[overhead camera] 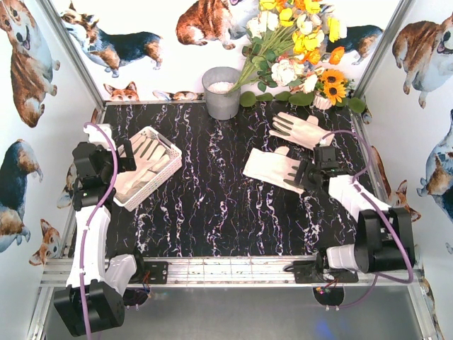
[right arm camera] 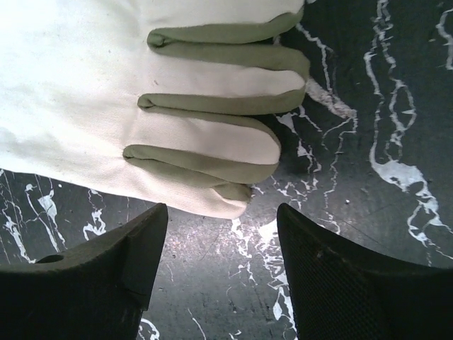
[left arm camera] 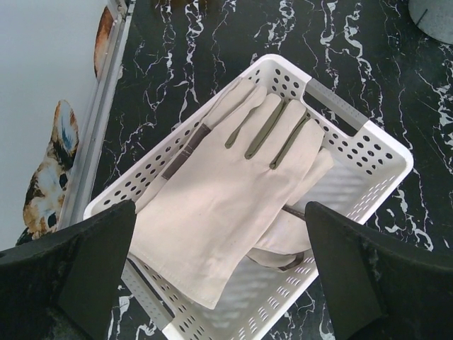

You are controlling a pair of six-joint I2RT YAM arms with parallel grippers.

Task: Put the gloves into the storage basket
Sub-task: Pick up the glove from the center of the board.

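Right wrist view: the right jaws, half open and empty, hover at the finger ends of a glove flat on the counter and would do best to sink over the fabric before pinching, while the left jaws gape empty above the glove-laden storage basket.

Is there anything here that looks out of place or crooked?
Two gloves lie loose on the table, outside the basket: one by the flowers, one in front of the right gripper. The basket sits at a slant to the table edge.
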